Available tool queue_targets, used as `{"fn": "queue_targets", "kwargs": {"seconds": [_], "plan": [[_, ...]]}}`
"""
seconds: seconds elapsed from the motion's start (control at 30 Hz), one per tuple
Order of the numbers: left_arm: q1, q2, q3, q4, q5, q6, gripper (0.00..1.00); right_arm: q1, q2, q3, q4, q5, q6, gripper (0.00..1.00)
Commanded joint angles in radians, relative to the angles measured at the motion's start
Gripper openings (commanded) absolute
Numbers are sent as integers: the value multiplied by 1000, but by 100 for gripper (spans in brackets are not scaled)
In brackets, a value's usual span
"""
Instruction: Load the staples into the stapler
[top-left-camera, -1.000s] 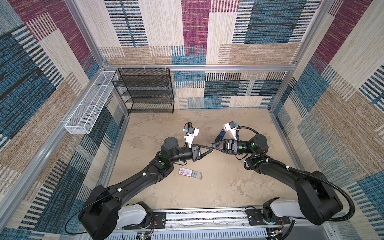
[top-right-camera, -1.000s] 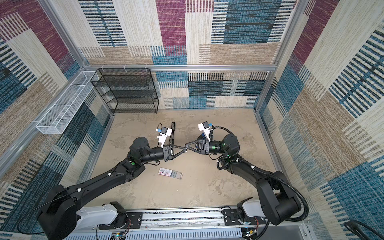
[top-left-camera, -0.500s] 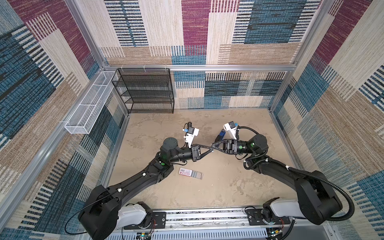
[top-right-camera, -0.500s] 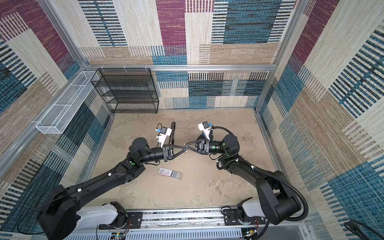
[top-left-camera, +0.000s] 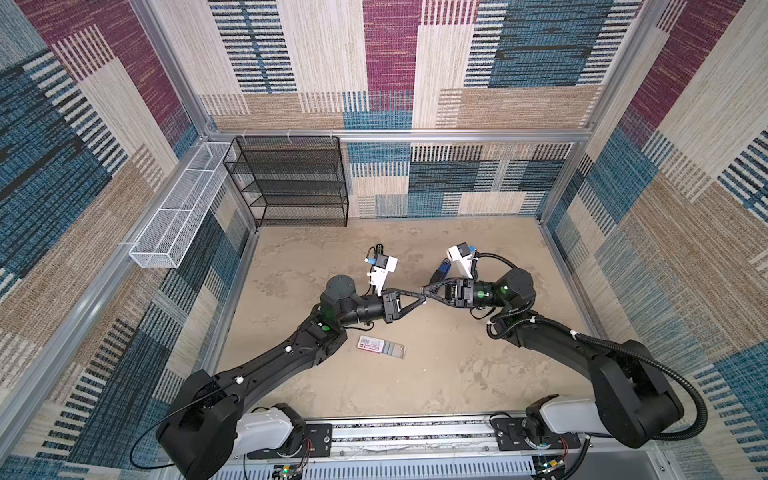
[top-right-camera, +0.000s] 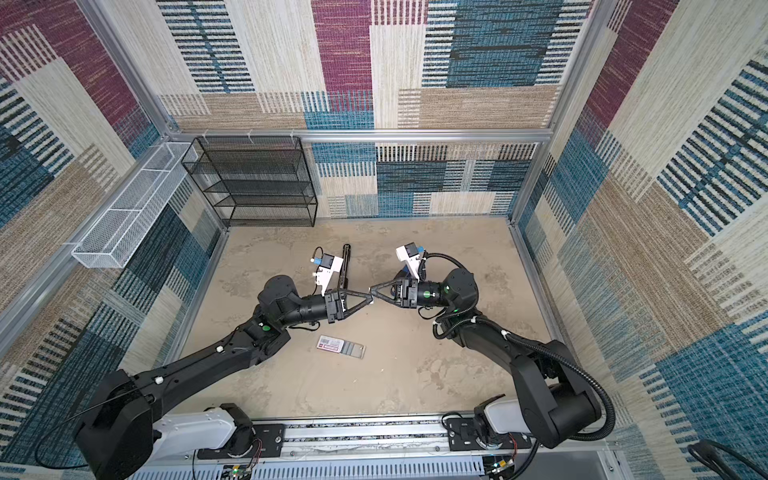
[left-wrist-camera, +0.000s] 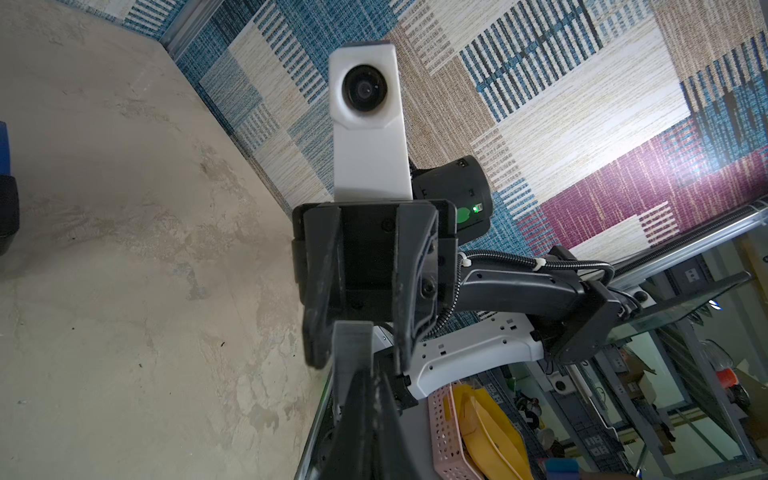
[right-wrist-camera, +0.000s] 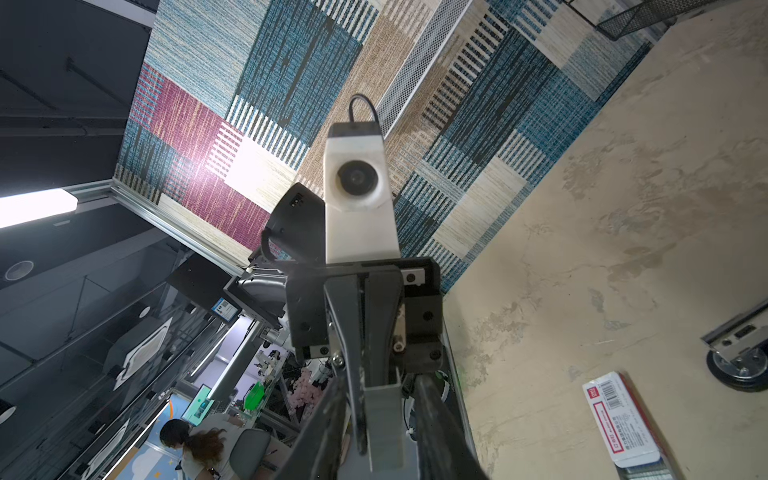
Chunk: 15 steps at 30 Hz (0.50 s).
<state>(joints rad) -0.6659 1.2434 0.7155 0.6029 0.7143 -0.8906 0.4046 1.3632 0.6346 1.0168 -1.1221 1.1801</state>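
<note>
— Both meet tip to tip: left claw (top-left-camera: 420, 301) clenched on the staple strip (right-wrist-camera: 382, 419), right claw (top-left-camera: 425, 289) parted around its free end.
— And the box?
— Staple box (top-left-camera: 381, 346) lies flat on the tabletop (top-left-camera: 457, 374), well apart.

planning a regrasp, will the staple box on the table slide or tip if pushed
The staple box lies flat and low on the table, so it would likely slide, not tip. Small and made of card, it is probably light. Its grey tray sticks out one end and might slip further.
</note>
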Motion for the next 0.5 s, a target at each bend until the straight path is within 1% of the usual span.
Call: {"fn": "queue_targets", "kwargs": {"seconds": [0.0, 0.47], "plan": [[0, 2, -4, 46, 21, -28, 0, 2, -1, 6, 52, -4, 15, 34], [-1, 4, -4, 49, 16, -30, 0, 1, -5, -1, 63, -8, 20, 26]]}}
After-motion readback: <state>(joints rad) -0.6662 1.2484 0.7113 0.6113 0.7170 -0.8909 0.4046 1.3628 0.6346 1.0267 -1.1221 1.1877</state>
